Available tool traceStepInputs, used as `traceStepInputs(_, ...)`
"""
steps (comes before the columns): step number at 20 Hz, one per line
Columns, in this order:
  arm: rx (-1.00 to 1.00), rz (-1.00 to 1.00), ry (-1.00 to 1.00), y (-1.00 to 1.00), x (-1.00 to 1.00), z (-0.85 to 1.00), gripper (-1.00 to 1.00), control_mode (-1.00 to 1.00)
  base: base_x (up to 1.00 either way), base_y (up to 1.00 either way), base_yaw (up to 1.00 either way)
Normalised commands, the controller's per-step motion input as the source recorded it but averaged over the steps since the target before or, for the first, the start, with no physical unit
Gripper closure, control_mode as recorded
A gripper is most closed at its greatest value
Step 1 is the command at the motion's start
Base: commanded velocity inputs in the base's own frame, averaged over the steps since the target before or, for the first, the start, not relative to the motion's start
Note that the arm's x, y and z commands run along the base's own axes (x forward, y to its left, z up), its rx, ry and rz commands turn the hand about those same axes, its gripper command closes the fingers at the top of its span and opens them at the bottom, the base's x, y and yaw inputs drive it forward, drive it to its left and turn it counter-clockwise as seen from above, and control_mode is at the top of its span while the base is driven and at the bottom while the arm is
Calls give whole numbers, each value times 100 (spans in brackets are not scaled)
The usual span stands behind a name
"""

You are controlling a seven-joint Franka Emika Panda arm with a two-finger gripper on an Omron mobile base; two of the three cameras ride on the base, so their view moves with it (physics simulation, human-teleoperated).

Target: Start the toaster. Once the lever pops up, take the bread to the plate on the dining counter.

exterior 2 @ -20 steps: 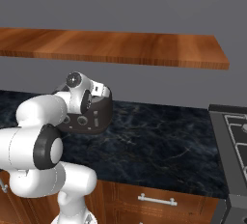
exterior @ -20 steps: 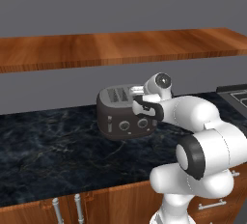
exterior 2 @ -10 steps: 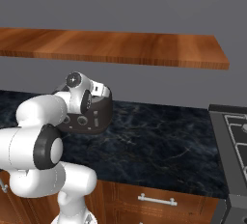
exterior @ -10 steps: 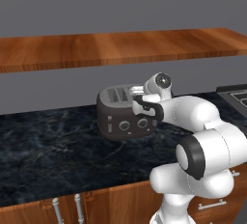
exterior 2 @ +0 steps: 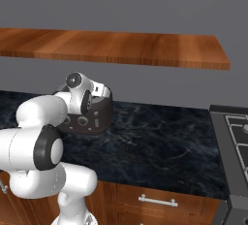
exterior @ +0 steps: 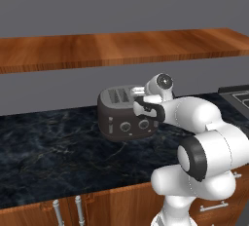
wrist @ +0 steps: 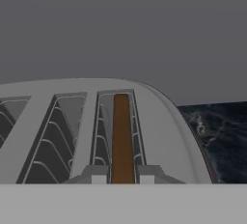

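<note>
Brown bread (wrist: 121, 141) stands on edge in toaster (exterior: 127, 113) slot directly ahead of gripper (wrist: 122, 175), between its parted fingertips, which straddle the slice; probably lined up for pulling it out.

A long wood shelf (exterior: 121, 49) hangs on the grey wall (exterior: 58, 20). A stove (exterior 2: 235, 136) sits beside the black counter (exterior: 53, 157). Cabinets (exterior 2: 160, 202) have silver handles.
</note>
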Motion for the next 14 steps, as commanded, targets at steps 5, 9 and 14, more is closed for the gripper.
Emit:
traceStepInputs(5,0,0,0,0,0,0,100,-100,0,0,0)
traceStepInputs(9,0,0,0,0,0,5,100,-100,0,0,0)
traceStepInputs(14,0,0,-1,0,0,22,100,-100,0,0,0)
